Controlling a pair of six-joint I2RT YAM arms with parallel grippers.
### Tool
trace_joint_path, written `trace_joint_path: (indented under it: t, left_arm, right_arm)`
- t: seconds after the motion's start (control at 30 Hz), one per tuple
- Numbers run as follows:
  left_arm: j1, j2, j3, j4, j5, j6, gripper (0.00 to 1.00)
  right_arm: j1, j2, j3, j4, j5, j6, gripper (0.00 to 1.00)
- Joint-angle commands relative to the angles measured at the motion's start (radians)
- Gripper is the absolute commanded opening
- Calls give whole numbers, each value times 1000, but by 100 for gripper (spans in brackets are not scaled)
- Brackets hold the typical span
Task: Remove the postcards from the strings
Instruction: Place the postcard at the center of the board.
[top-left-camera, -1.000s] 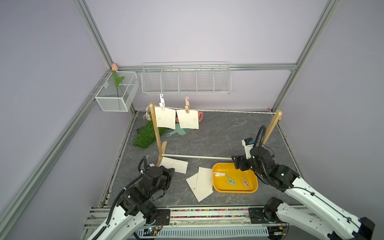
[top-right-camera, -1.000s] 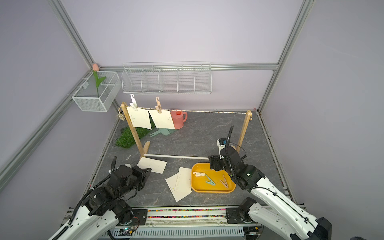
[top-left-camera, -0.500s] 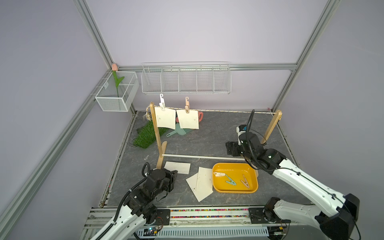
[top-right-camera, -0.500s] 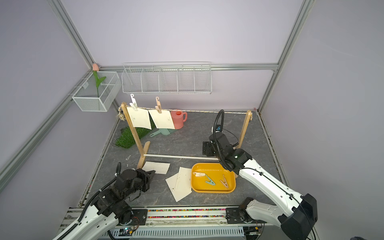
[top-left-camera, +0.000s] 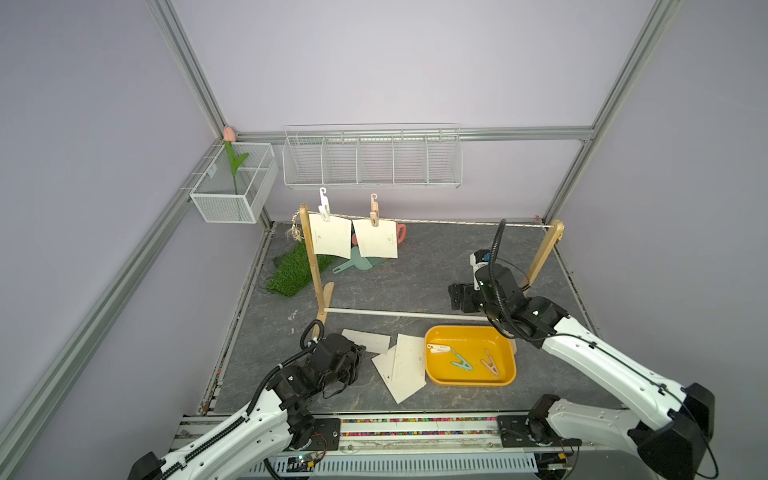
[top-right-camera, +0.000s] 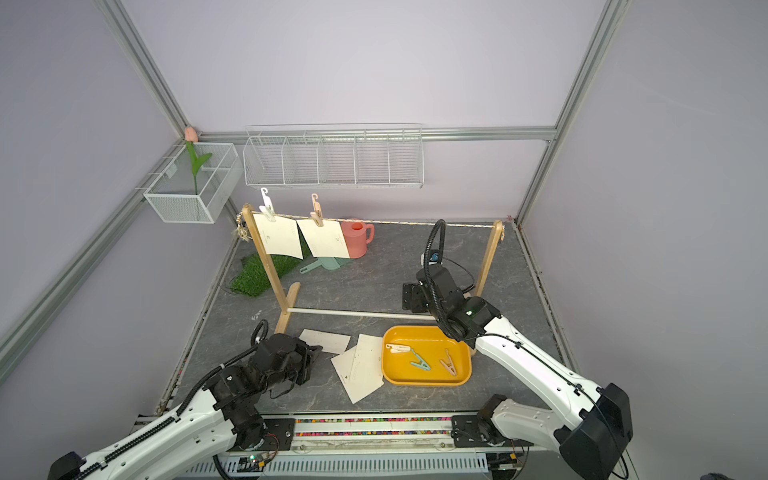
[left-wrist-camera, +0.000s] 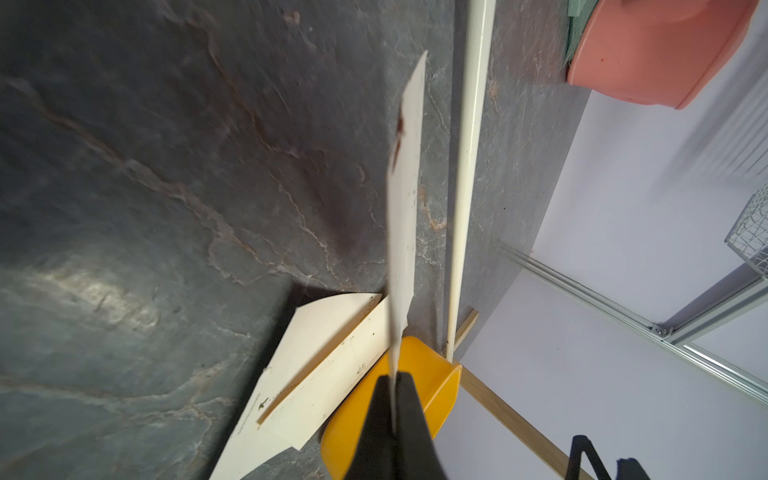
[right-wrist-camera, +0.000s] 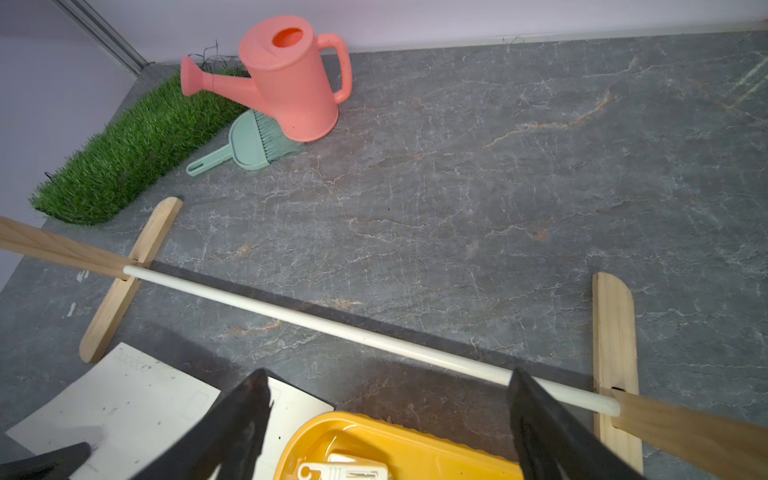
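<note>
Two postcards (top-left-camera: 330, 235) (top-left-camera: 376, 239) hang from the string (top-left-camera: 457, 223) at its left end, one under a white peg (top-left-camera: 323, 203) and one under a peach peg (top-left-camera: 374, 208); both top views show them (top-right-camera: 279, 237) (top-right-camera: 324, 239). My left gripper (top-left-camera: 357, 357) (left-wrist-camera: 392, 376) is low at the front left, shut on the edge of a third postcard (top-left-camera: 368, 340) (left-wrist-camera: 405, 199). Two more postcards (top-left-camera: 405, 368) lie overlapped beside the tray. My right gripper (top-left-camera: 457, 297) (right-wrist-camera: 388, 376) hovers open and holds nothing, above the white rod (right-wrist-camera: 332, 328), far right of the hung cards.
A yellow tray (top-left-camera: 469, 332) at the front right holds three pegs. The wooden frame's posts (top-left-camera: 311, 257) (top-left-camera: 544, 253) and feet stand mid-table. A pink watering can (top-right-camera: 357, 239), a green dustpan (right-wrist-camera: 249, 145) and a grass mat (top-left-camera: 295, 270) sit behind the left post.
My right gripper left the tray, moved back and left over the rod, and its jaws widened. My left gripper shifted slightly forward and right, with the postcard still in it.
</note>
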Motion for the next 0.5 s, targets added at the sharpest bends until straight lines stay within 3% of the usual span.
trace_joint_path:
  t: [0.0,0.23,0.47]
  left_arm:
    - [-58,5,60,-64,-87,-70,0]
    - [-205,100,90,-37,-183,-140,0]
    - [-273,180,80,13,-221,-200,0]
  right_arm:
    - [4,-28,-30,32,-14,-10,90]
    - [1,-128,-77,33,9,-30,91]
    - [0,-156,-89,25,8,-49,91]
